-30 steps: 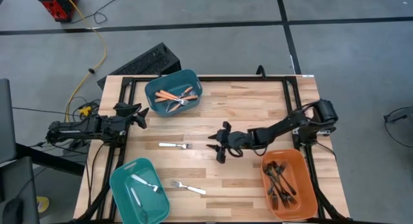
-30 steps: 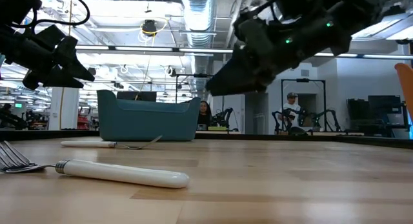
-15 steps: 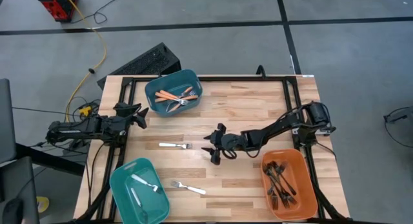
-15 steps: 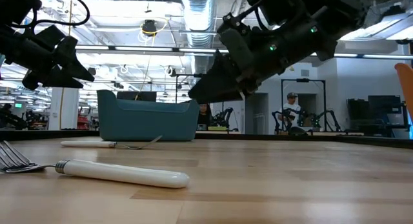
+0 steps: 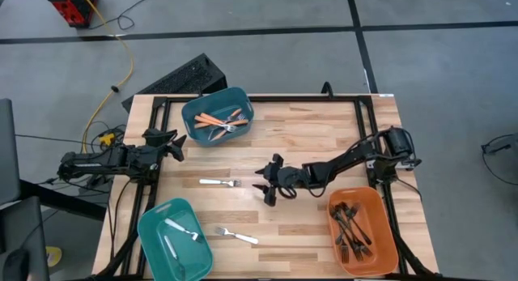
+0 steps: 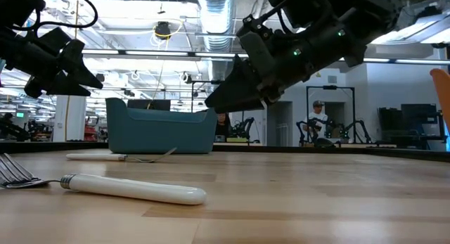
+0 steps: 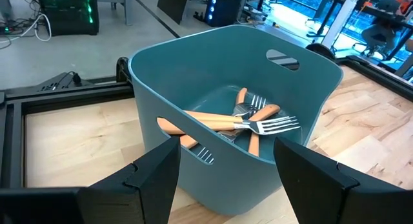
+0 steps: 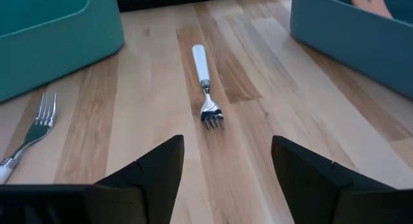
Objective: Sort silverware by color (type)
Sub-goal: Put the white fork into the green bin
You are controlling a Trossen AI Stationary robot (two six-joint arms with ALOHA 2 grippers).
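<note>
Two white-handled silver forks lie flat on the wood: one [image 5: 219,182] mid-table, also in the right wrist view [image 8: 204,87], and one [image 5: 236,235] near the near edge, whose tines show [image 8: 33,125]. My right gripper [image 5: 265,186] hovers open above the table, just right of the mid-table fork, fingers pointing left toward it. My left gripper [image 5: 176,143] waits open at the left edge, facing the far teal bin [image 7: 239,121] that holds several orange-handled forks [image 5: 220,121]. A white fork [image 5: 182,229] lies in the near teal bin. Black forks [image 5: 350,227] fill the orange bin.
The far teal bin [image 5: 217,117] stands at the far side, the near teal bin [image 5: 172,239] at the near left corner, the orange bin [image 5: 362,232] at the near right. Bare wood lies between them. A person [image 6: 318,121] stands in the room beyond.
My right gripper has moved toward the table's left, closer to the mid-table white fork, and has come lower. It has stayed open. The forks and the left arm have kept still.
</note>
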